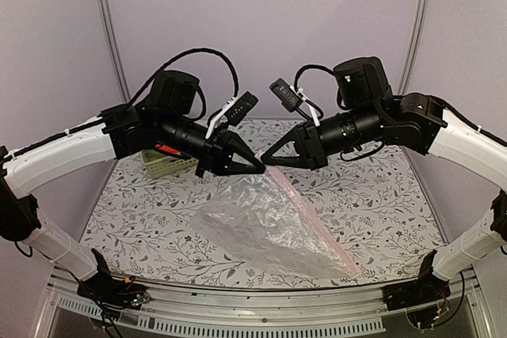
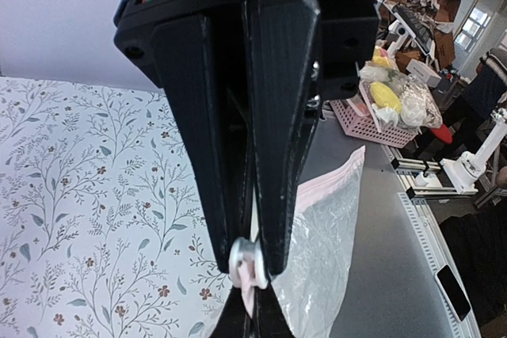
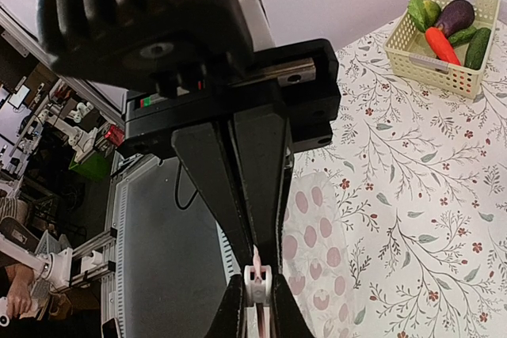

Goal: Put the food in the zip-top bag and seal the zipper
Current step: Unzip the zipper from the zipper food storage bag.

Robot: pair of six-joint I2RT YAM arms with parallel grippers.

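Black wedge-shaped fingers of the left gripper [image 2: 252, 263] and right gripper [image 3: 257, 276] meet tip to tip, both pinching the thin pink zipper [image 1: 314, 216] of the clear, crinkly zip-top bag [image 1: 265, 231], which hangs above the floral cloth [image 1: 388, 195], while the glossy food [image 3: 448, 23] fills a pale slotted basket [image 3: 432, 66] well apart.

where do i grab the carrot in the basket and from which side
Take the carrot at mid-length, coming straight down through the open top of the basket. It lies on top of the pile with its whole length showing. The end effector should probably close across its narrow width, its fingers slipping in beside the eggplant and the cucumber that flank it.
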